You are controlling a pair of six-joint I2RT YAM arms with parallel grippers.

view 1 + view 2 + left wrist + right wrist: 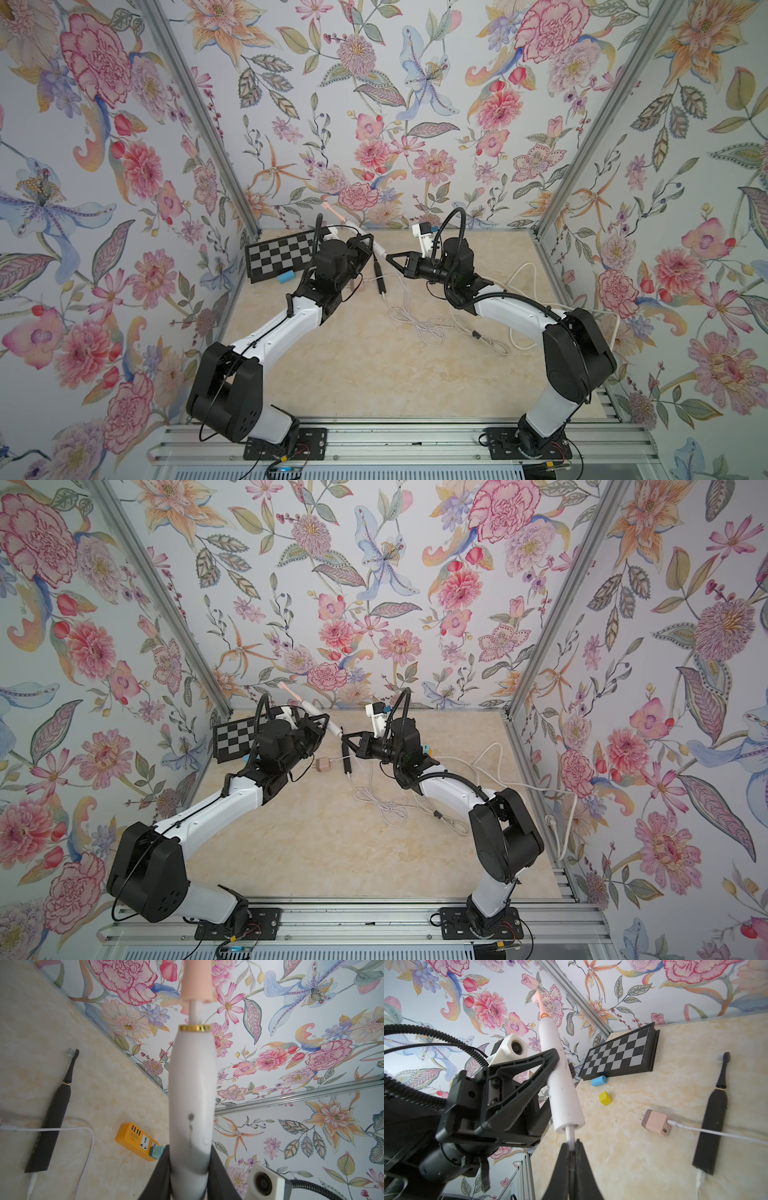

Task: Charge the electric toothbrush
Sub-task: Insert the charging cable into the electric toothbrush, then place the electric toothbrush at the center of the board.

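Our left arm reaches in from the near rail, and the left gripper (pixel 365 245) is clamped around the middle of the white toothbrush (pixel 562 1088). It holds the brush up off the table (pixel 374 374), tilted, with the pink head towards the back wall. The right arm comes in from the opposite side with its wrist bent towards the left one. The right gripper (pixel 572 1142) is pinched tight on the thin white charging plug (pixel 569 1132).

Stuff lying around: the chessboard (pixel 278 255) in the far left corner, with a blue cylinder (pixel 286 276) just in front of it and a yellow cube (pixel 605 1098) near that. Then there's a pink adapter (pixel 656 1123) with a white lead in it, and a black toothbrush (pixel 379 272) flat on the table under the two grippers. A loose cable tangle (pixel 419 324) sits in front of the right arm. An orange power strip (pixel 135 1138) shows in the left wrist view.

The plug's end meets the bottom of the white handle, straight out from the right gripper's tips. We can't tell if it's fully seated.
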